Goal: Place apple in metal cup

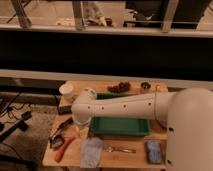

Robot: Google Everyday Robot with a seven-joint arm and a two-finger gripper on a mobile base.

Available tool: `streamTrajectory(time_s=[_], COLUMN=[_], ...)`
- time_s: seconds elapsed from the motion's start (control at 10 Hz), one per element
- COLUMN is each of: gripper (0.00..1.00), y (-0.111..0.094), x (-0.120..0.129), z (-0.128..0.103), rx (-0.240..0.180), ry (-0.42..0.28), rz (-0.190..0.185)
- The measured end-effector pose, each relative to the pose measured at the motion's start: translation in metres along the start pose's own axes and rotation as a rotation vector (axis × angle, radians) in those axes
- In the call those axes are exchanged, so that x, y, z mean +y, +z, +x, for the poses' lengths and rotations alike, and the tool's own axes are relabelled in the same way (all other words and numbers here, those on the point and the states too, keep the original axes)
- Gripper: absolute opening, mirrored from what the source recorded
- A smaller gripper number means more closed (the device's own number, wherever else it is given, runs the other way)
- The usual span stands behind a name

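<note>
I see the white robot arm (125, 106) reaching from the right across the small wooden table (132, 159). Its wrist bends down at the table's left side. The gripper (81, 131) hangs there, low over the wood, just beside the front-left corner of the rectangular green plastic tray (120, 126). I cannot tell whether it is open, closed or holding anything, as the wrist blocks my sight of it.

The small dark shiny metal cup (145, 86) stands at the back right of the table, behind the arm and well apart from the gripper. I cannot pick out the small yellow-orange apple with any certainty.

A dark clustered heap (119, 87) lies at the back edge, left of the metal cup. A taller white cup (67, 92) stands at the back left.

Along the front edge, from left to right, I see 4 things:
- a long orange carrot-like item (64, 148)
- a grey-blue cloth (91, 151)
- a silver utensil (119, 149)
- a blue rectangular sponge (154, 151)

A black tool (60, 134) lies near the left edge.
</note>
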Motion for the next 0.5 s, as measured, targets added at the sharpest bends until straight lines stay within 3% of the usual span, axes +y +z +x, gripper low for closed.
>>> streamTrajectory(time_s=[0.5], gripper=[0.80], y=[0.014], x=[0.001], z=[0.006], rx=[-0.005], ry=[0.016], rz=[-0.036])
